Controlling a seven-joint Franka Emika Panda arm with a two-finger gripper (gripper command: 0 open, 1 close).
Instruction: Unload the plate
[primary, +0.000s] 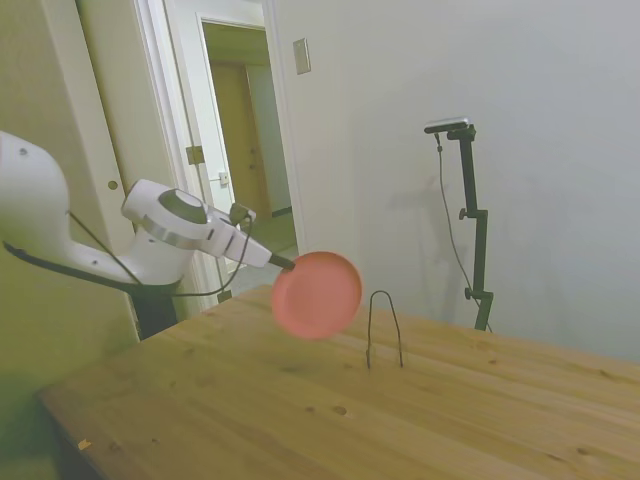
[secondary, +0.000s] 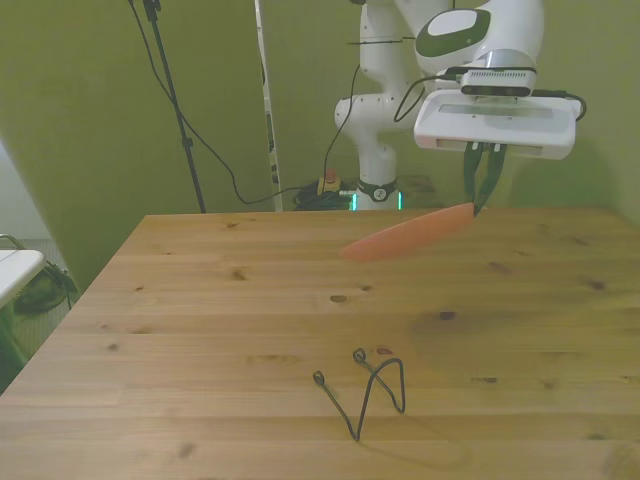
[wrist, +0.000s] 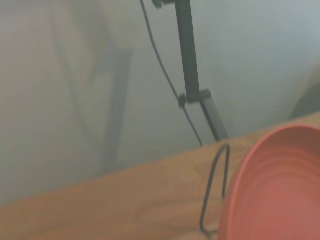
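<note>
Salmon-pink round plate aloft, pinched at its rim by my white arm's gripper.

Side view: I see it tilted, clear of the wooden table, near the dark wire stand. Front view: jaws closed on its edge.

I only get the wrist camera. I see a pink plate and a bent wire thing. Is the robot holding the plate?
Observer: Yes. In the front view the gripper pinches the plate by its rim, at the edge on the front view's right.
Operator: Is the plate on the table?
Observer: No. In the side view the plate hangs in the air above the table, tilted up on edge.
Operator: Is it stuck in the wire thing?
Observer: No. The side view shows the wire stand standing alone on the table, with a gap between it and the plate.
</note>
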